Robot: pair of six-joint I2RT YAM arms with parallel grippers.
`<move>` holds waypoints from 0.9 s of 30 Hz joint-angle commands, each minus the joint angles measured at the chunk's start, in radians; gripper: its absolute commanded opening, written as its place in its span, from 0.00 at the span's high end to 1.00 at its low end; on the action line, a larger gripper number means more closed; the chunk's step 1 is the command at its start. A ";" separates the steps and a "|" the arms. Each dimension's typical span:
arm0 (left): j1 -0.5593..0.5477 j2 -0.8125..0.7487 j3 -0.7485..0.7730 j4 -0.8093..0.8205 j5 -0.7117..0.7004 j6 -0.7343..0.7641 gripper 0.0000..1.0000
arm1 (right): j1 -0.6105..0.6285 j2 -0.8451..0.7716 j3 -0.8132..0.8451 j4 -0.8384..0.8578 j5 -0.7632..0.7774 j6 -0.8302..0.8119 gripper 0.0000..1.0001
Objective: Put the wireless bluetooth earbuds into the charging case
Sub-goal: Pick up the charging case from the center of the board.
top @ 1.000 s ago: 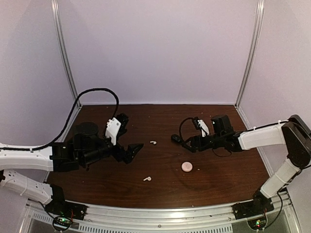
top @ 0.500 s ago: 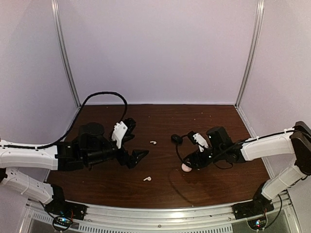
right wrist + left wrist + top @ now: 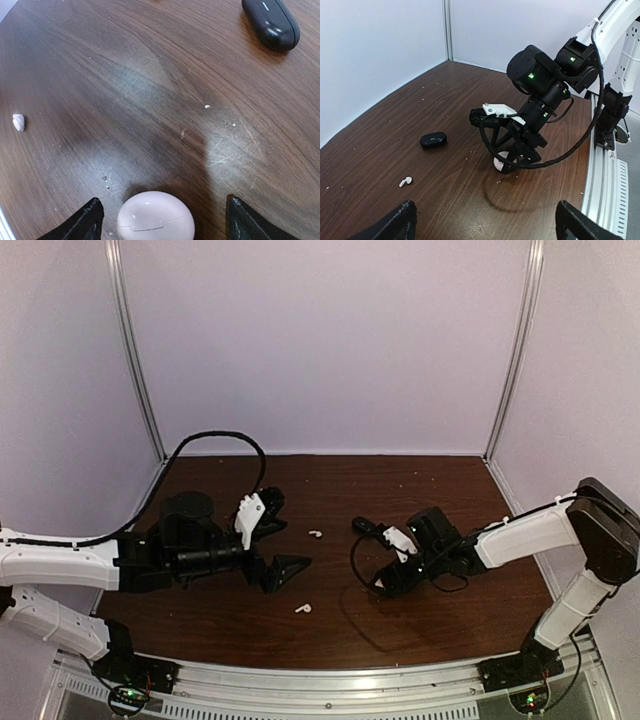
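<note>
A closed white charging case (image 3: pixel 156 216) lies on the table between the open fingers of my right gripper (image 3: pixel 162 225). In the top view the right gripper (image 3: pixel 385 580) hides it; the left wrist view shows the case (image 3: pixel 499 162) partly under that gripper. A closed black case (image 3: pixel 362 526) lies just beyond it. One white stemmed earbud (image 3: pixel 315 534) lies mid-table, another (image 3: pixel 303 608) nearer the front. My left gripper (image 3: pixel 285 548) is open and empty, between the two earbuds. No black earbuds show.
The dark wood table (image 3: pixel 460 490) is bounded by white walls at the back and sides and by a metal rail (image 3: pixel 330 680) at the front. The right arm's black cable loops low beside the white case (image 3: pixel 495 145).
My right gripper has moved down and towards the front, over the white case, which it now straddles. My left gripper has moved slightly right.
</note>
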 commanded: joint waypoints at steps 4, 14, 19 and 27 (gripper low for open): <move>0.009 -0.021 -0.010 0.072 -0.006 0.012 0.02 | 0.063 0.028 0.024 -0.058 0.020 0.000 0.21; 0.030 0.024 -0.024 0.122 0.029 -0.003 0.02 | 0.192 0.045 0.015 -0.088 0.157 0.060 0.24; 0.042 0.054 -0.020 0.141 0.061 -0.001 0.02 | 0.224 -0.006 -0.046 -0.053 0.194 0.100 0.19; 0.049 0.096 -0.017 0.173 0.078 0.010 0.02 | 0.231 -0.106 -0.160 0.100 0.265 0.163 0.22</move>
